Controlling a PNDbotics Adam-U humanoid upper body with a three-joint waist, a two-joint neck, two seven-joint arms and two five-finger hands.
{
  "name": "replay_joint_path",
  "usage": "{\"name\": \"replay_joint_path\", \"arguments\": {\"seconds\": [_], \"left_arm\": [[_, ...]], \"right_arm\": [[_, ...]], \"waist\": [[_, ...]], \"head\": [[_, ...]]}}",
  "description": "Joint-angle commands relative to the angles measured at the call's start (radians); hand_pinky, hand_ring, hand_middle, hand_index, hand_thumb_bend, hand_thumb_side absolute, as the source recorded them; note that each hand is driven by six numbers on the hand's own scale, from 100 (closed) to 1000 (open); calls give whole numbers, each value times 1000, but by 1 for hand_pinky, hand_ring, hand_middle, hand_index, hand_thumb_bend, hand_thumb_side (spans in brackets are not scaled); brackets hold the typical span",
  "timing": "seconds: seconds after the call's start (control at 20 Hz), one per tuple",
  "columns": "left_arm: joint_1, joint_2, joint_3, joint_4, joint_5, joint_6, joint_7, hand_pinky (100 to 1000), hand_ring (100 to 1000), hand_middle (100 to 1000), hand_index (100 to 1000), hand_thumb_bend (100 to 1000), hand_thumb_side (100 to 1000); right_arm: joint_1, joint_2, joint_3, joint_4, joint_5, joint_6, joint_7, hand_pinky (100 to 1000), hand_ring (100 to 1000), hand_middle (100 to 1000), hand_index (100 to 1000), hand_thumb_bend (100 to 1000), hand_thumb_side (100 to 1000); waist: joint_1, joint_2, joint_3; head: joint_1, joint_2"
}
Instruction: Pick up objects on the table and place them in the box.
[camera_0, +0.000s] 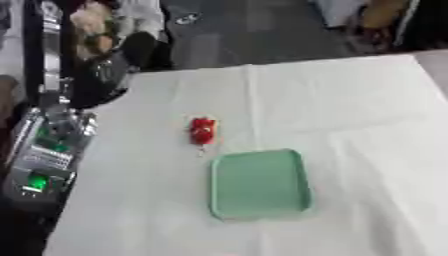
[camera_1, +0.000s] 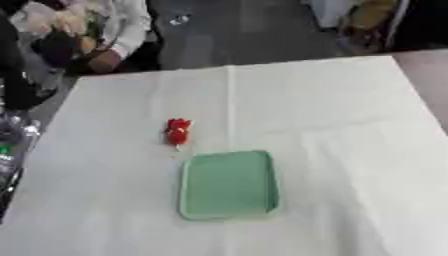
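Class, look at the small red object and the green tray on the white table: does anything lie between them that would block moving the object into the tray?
Nothing visible does. The red object lies on bare white cloth just beyond the green tray's far left corner, apart from it. Neither hand is between them.

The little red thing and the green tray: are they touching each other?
Apart. In the left eye view a strip of white table cloth shows between the red thing and the green tray's far rim.

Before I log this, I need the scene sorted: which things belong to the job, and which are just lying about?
Job: red object; green tray, the box here.
Lying about: white cloth.
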Motion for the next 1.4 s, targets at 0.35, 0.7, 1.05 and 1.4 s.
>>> {"name": "replay_joint_path", "arguments": {"seconds": [0.35, 0.7, 1.05, 1.4], "left_arm": [[-2, 32, 20, -14, -7, 47, -5, 466, 554, 701, 789, 681, 763], [-1, 37, 21, -14, -6, 65, -17, 460, 547, 698, 790, 681, 763], [-29, 106, -2, 3, -9, 185, -140, 439, 524, 667, 802, 676, 795], [-115, 238, -47, 152, -89, 358, -438, 451, 534, 696, 827, 657, 831]], "right_arm": [[-20, -18, 12, -15, 24, -74, -94, 113, 285, 418, 492, 279, 158], [-28, -20, 13, -15, 9, -54, -133, 100, 304, 408, 461, 318, 145], [-23, -14, 8, -15, 3, -49, -205, 100, 398, 423, 453, 190, 343], [-22, -14, 11, -15, 8, 0, -309, 100, 430, 419, 447, 197, 357]], "waist": [[-1, 4, -4], [2, 9, -8], [3, 4, -15], [9, 3, -28]], "head": [[-14, 11], [-26, 11], [-33, 11], [-24, 11]]}}
